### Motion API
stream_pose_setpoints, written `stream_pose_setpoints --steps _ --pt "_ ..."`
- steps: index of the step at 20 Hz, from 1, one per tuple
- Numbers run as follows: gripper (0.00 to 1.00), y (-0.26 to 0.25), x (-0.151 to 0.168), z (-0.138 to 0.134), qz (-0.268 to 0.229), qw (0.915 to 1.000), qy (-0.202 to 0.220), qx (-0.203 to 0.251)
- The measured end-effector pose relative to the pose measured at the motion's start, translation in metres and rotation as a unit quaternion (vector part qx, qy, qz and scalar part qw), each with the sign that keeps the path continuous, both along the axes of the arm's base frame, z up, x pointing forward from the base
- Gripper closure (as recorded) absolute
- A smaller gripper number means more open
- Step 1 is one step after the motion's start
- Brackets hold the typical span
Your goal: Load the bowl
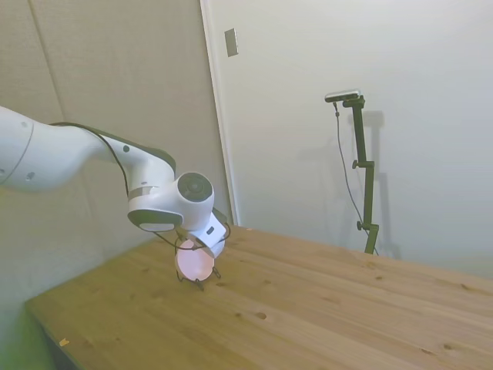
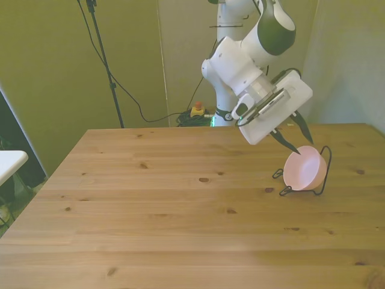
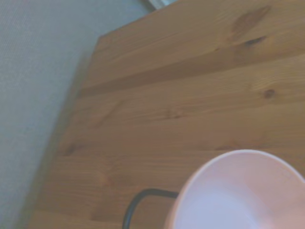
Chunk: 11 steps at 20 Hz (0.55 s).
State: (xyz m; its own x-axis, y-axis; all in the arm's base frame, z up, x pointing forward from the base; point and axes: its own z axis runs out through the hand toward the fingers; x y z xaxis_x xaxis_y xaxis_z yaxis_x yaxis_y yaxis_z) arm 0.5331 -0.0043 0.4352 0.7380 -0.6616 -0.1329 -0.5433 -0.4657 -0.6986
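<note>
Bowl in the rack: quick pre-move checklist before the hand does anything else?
1. Bowl seated in the black wire rack: ok, it stands on edge, tilted, leaning against the wire loop.
2. Rack feet flat on the table: ok in the front view, both small front loops rest on the wood.
3. Hand released: cannot tell; the dark fingertips are spread, and sit right at the bowl's upper rim.
4. Clear retreat path: ok, nothing else stands near the rack.
5. Bowl stable once free: cannot tell, contact with the rack's back is hidden.
6. Wrist view confirms: partly, only the bowl's rim and one wire bend show.
</note>
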Motion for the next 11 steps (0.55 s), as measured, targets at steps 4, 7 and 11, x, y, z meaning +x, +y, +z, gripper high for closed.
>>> stream_pose_setpoints --steps 4,7,11 --pt "0.00 -0.033 -0.024 0.026 -0.047 0.9962 0.042 -0.061" --pt "0.00 -0.049 -0.043 0.042 -0.085 0.9848 0.093 -0.119" --pt "0.00 -0.049 -0.061 0.057 -0.123 0.9587 0.179 -0.183"
